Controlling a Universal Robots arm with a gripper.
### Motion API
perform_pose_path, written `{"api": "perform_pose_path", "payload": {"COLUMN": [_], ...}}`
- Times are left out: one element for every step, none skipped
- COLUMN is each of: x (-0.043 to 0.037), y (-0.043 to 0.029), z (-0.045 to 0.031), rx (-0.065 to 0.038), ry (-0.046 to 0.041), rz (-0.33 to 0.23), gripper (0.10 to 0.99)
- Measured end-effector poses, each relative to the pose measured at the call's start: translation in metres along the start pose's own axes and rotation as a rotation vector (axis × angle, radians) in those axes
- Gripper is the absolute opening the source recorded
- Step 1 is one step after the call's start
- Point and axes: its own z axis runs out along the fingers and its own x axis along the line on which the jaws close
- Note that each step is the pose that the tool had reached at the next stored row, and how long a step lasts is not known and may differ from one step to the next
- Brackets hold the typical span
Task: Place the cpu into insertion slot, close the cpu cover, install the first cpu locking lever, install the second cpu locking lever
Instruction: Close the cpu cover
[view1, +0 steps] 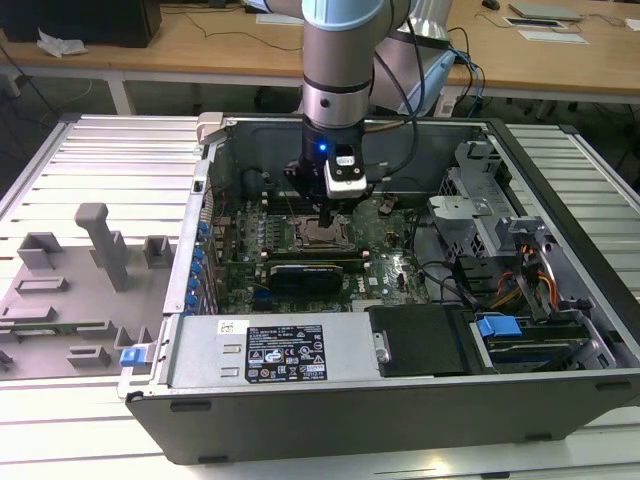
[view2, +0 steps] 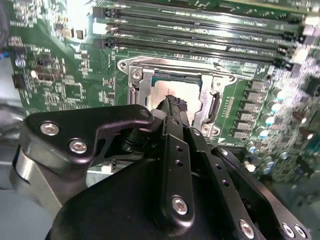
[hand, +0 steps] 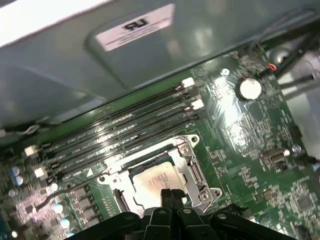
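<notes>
The cpu (hand: 152, 182) lies flat in the insertion slot (view1: 322, 236) on the green motherboard; its pale metal top also shows in the second wrist view (view2: 167, 90). The cpu cover (hand: 194, 171) is a silver frame lying down around the chip, seen too in the second wrist view (view2: 142, 85). My gripper (hand: 169, 194) hangs directly over the chip with its black fingers pressed together, shut on nothing, the tips at or just above the chip's near edge. In the exterior view the gripper (view1: 325, 214) reaches down into the open computer case. The gripper body hides the near part of the socket.
Long black RAM slots (hand: 125, 130) run right beside the socket. The grey case wall (hand: 150, 60) rises behind them. A silver-grey power supply (view1: 285, 352), drive bays (view1: 520, 330) and cables (view1: 450, 275) fill the case. A grey fixture (view1: 90, 260) sits on the exterior view's left.
</notes>
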Motion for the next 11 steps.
{"api": "perform_pose_path", "payload": {"x": [0.0,0.0,0.0,0.0,0.0,0.0,0.0,0.0,0.0,0.0,0.0], "y": [0.0,0.0,0.0,0.0,0.0,0.0,0.0,0.0,0.0,0.0,0.0], "z": [0.0001,0.0002,0.0003,0.0004,0.0005,0.0005,0.0006,0.0007,0.0007,0.0008,0.0008], "rx": [-0.001,-0.002,-0.002,-0.002,-0.003,-0.004,-0.005,-0.005,-0.006,-0.006,-0.007], "ry": [0.0001,0.0004,0.0004,0.0005,0.0007,0.001,0.0011,0.0012,0.0014,0.0015,0.0016], "rz": [-0.028,-0.068,-0.087,-0.106,-0.14,-0.18,-0.219,-0.239,-0.257,-0.286,-0.307], "gripper": [0.106,0.106,0.106,0.106,0.106,0.106,0.106,0.106,0.106,0.106,0.106]}}
